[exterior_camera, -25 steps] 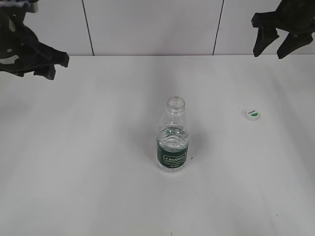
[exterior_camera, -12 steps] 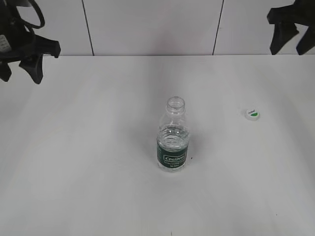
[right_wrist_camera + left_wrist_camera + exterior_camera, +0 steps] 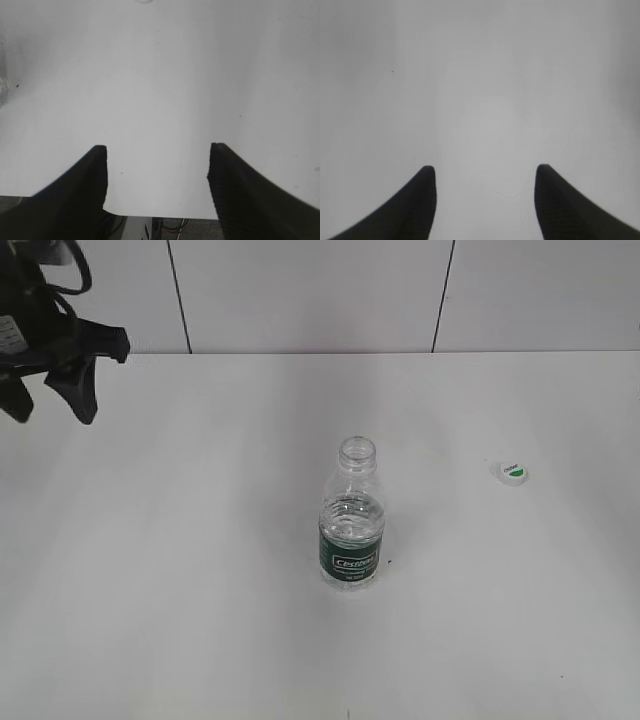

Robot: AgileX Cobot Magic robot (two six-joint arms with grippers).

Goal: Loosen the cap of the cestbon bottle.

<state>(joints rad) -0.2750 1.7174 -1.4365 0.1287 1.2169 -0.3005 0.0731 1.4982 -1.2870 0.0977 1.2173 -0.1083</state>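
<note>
The cestbon bottle (image 3: pixel 350 530) stands upright in the middle of the white table, its mouth (image 3: pixel 357 452) open with no cap on it. The cap (image 3: pixel 514 472) lies on the table to the bottle's right, well apart from it. My left gripper (image 3: pixel 52 410) hangs open and empty at the far left, far from the bottle. In the left wrist view it (image 3: pixel 485 170) is open over bare table. My right gripper (image 3: pixel 157 148) is open and empty above the table's edge. It is out of the exterior view.
The white table (image 3: pixel 200 590) stands against a white panelled wall (image 3: pixel 300 290). In the right wrist view the table's edge (image 3: pixel 160 216) runs along the bottom, with floor and cables below it. A faint round rim (image 3: pixel 145 1) touches that view's top edge.
The right arm has moved up and to the right out of the exterior view. The left gripper has turned a little and still hangs down. Bottle and cap have not moved.
</note>
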